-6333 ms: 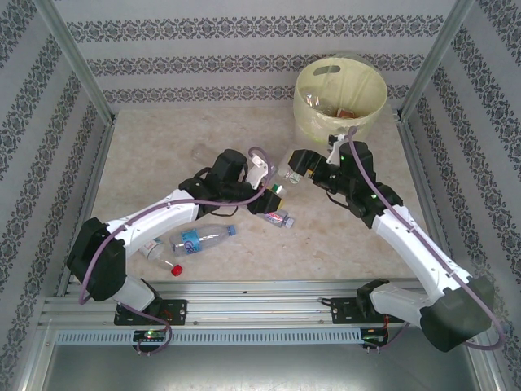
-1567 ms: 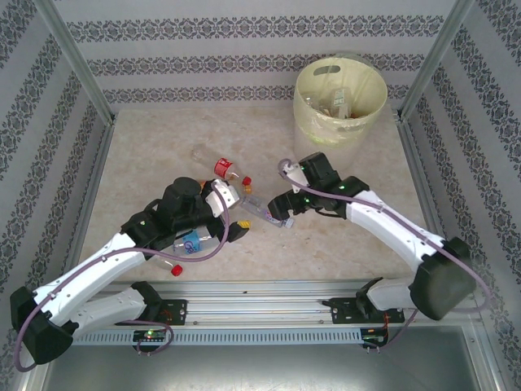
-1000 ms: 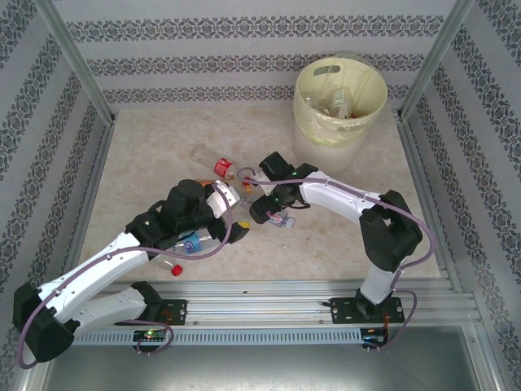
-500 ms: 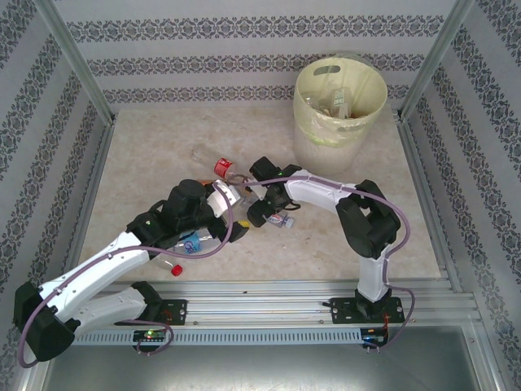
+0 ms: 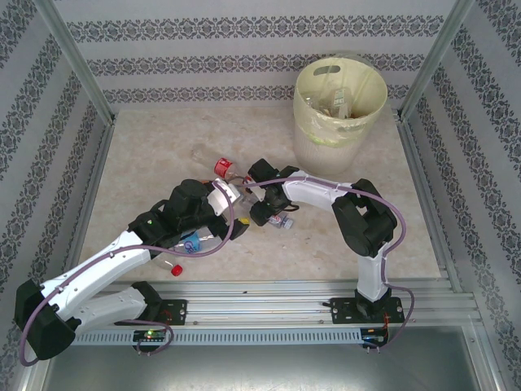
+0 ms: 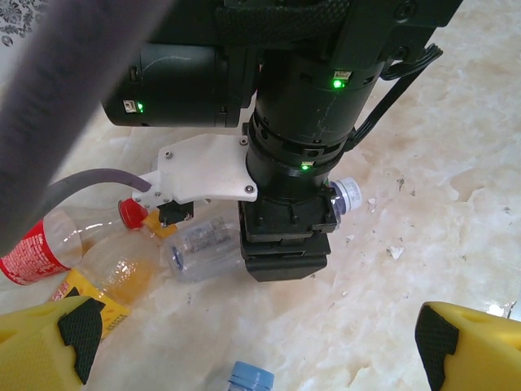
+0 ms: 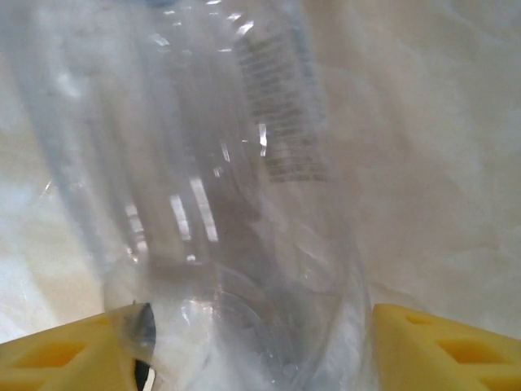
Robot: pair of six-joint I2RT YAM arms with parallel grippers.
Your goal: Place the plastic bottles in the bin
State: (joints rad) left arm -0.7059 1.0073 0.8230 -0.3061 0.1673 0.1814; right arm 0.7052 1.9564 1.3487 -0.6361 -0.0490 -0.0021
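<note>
- Left tool [image 6: 264, 338]: fingers stood wide apart, holding nothing, well apart from the bin [image 5: 326, 134].
- Right tool [image 7: 256, 346]: straddled a clear bottle [image 6: 199, 244] lying on the worktop [image 5: 163, 147], outside the bin; grip could not be confirmed.

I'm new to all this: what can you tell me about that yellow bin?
The bin is tall, round and pale yellow, plastic by its look, with a cut-out handle slot near the rim and a clear liner. It stands upright on the table, far right, near the back wall. Some bottles lie inside. Nothing else touches it.
</note>
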